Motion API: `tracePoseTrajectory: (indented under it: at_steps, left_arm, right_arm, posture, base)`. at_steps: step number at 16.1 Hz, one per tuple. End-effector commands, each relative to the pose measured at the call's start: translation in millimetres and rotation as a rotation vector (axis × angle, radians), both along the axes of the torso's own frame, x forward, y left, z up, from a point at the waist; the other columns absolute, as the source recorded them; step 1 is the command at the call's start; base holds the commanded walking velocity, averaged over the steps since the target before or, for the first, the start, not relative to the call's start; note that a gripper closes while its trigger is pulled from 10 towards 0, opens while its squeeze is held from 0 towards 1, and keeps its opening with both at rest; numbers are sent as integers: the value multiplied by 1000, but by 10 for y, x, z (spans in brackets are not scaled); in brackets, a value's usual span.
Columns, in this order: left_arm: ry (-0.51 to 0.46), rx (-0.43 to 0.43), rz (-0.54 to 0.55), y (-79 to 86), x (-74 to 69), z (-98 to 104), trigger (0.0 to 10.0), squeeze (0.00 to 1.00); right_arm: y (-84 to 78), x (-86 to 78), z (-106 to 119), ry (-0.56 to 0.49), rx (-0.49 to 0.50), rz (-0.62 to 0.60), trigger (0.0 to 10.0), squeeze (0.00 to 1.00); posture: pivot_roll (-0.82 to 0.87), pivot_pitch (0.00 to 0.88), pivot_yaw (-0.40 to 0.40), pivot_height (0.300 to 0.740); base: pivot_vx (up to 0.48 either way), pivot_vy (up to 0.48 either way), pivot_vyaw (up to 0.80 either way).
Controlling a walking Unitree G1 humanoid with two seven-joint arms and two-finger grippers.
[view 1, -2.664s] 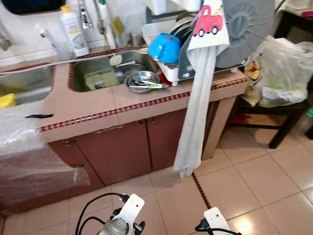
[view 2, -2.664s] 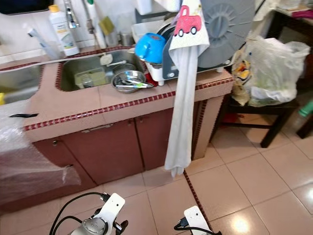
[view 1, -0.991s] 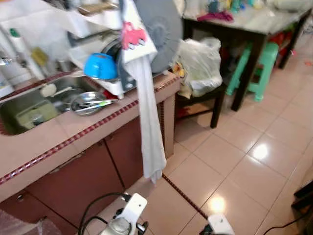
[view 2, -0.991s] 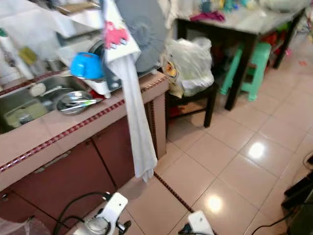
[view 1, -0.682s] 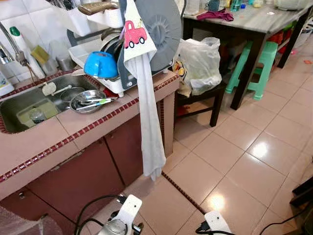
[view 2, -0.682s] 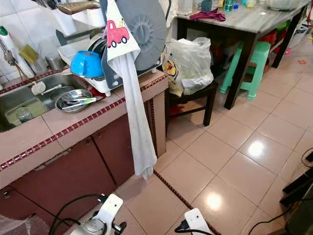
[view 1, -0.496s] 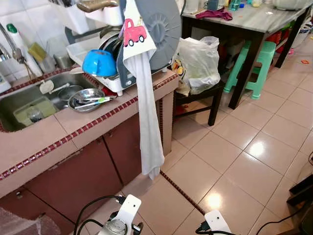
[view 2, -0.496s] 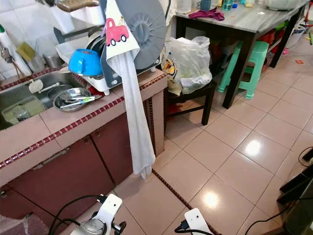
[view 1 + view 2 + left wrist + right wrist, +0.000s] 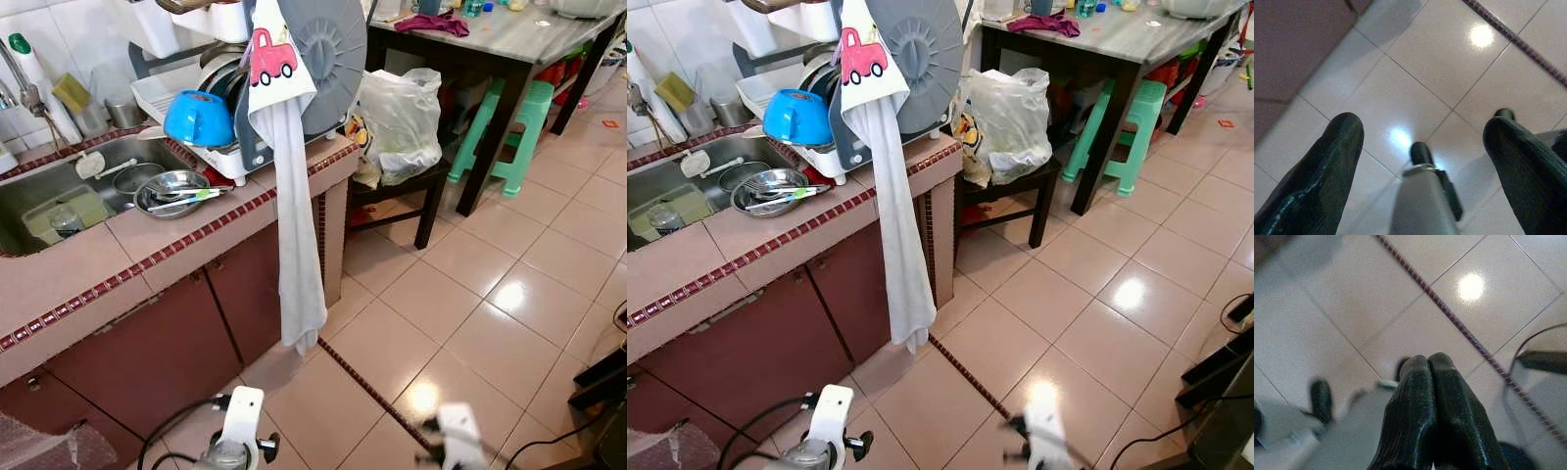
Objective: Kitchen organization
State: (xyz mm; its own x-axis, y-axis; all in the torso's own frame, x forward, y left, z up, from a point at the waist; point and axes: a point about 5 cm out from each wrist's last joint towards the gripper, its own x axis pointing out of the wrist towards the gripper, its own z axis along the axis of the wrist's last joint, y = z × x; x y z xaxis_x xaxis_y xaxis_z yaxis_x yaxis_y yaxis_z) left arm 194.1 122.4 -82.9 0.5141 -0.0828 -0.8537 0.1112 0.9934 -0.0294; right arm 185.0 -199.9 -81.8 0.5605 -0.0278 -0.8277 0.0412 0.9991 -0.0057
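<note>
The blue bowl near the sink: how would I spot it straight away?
Find the pink tiled counter and the white dish rack at its right end. The blue bowl lies tipped at the rack's front, the one bright blue thing among grey and steel dishes.

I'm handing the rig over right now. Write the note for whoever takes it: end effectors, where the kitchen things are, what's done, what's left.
Left end effector: open, empty, hanging low over the floor tiles.
Right end effector: shut, empty, also low over the floor.
Things: blue bowl upside down on the dish rack; metal bowl with utensils on the counter beside the sink; white towel hanging off the rack past the counter edge; plastic bag on the dark stool.
Done: nothing visibly handled.
Left: all the organizing; robot stands back from the counter.
</note>
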Motion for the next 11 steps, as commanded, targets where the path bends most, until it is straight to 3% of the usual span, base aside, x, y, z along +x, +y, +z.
tracePoseTrajectory:
  at_steps: [1,3,4,6,11]
  left_arm:
    - [8,-17,36,19,-6,-4,10000,0]
    - [28,-2,4,29,-8,-8,10000,0]
    - [51,-57,79,11,-39,-23,10000,0]
    - [71,-84,130,-1,-54,-30,10000,0]
    - [80,-76,151,-16,-48,-28,10000,0]
  right_arm:
    - [68,48,13,-14,64,-60,10000,0]
    - [206,131,38,-41,116,-95,10000,0]
    - [299,149,38,-45,129,-89,10000,0]
    - [398,155,36,-49,155,-77,10000,0]
    - [287,131,31,-47,130,-109,10000,0]
  posture:
    - [-27,0,65,740]
    - [-25,0,73,740]
    - [-25,0,73,740]
    - [-20,0,85,740]
    - [-18,0,87,740]
  base:
    - [0,0,0]
    - [0,0,0]
    - [0,0,0]
    - [0,0,0]
    - [0,0,0]
